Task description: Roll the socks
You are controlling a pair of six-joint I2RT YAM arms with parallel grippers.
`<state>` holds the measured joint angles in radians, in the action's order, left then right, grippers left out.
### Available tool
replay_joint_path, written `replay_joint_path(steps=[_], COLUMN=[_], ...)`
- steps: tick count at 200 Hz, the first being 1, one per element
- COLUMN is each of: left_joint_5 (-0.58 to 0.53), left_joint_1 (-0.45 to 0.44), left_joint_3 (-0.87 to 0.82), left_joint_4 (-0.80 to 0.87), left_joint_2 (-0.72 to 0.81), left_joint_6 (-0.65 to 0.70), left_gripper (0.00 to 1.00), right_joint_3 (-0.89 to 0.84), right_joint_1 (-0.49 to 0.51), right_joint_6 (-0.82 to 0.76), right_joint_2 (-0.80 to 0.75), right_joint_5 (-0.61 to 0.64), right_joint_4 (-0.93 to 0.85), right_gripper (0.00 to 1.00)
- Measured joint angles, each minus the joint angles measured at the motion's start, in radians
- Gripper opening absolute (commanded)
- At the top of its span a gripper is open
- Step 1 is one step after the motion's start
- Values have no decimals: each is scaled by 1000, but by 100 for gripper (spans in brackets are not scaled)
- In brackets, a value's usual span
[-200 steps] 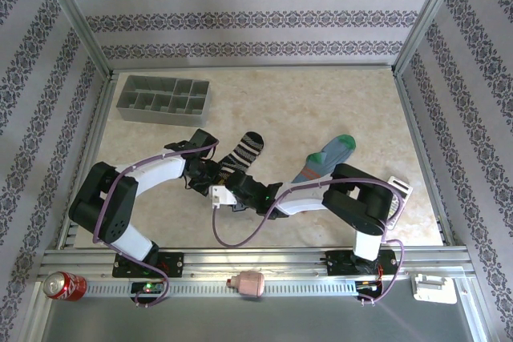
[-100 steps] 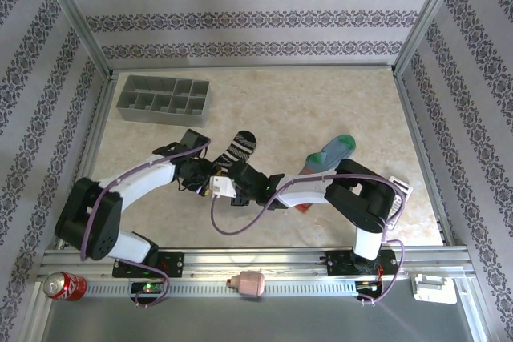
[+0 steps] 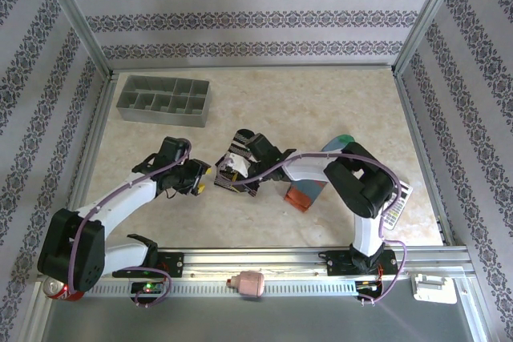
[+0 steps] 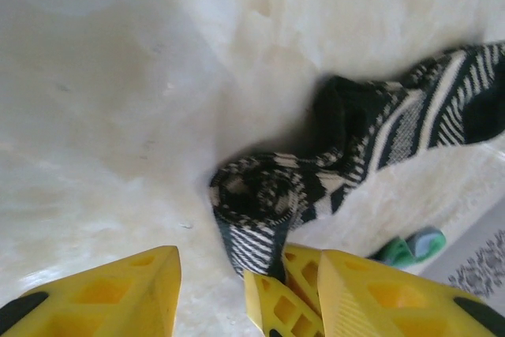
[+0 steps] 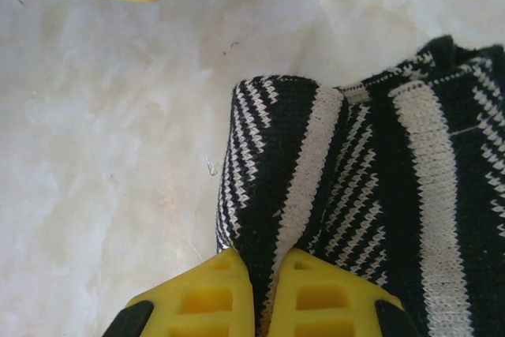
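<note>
Left gripper (image 3: 198,183) lets go and backs off, jaws partly apart, so the right gripper (image 5: 264,262), pinching the folded black sock (image 5: 379,195), carries the roll alone now.

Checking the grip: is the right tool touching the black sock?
Touching. The right wrist view shows the right tool pinched shut on a fold of the black sock.

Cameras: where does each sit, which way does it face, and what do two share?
Top external: high behind the robot, looking down on the table; left arm and right arm show.
Left wrist: on that left arm, facing down at the black striped sock; open left gripper at bottom.
Right wrist: close above that sock; right gripper pinches it.
Shared: that sock.
</note>
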<state>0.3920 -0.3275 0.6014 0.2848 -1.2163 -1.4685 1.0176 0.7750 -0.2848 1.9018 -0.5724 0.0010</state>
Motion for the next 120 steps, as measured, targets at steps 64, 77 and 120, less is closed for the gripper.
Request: replay_joint_path(steps=[64,77,120], left_joint_5=[37,33,22], left_joint_1=[-75,-87,-117], left_joint_3=[-55,-67,-77], left_joint_4=[-192,-201,-289], left_joint_2=[-74,-81,-171], left_joint_6=[21,21,-3], left_gripper=[50,51,54], right_joint_3=[90,104,127], right_joint_1=[-92,-100,-105], right_joint_6=[124,133,149], right_joint_2=[113,127,144], right_joint_5=[-267,-297,-344], right_joint_4=[-76,-91,-153], right_gripper=[0,0,0])
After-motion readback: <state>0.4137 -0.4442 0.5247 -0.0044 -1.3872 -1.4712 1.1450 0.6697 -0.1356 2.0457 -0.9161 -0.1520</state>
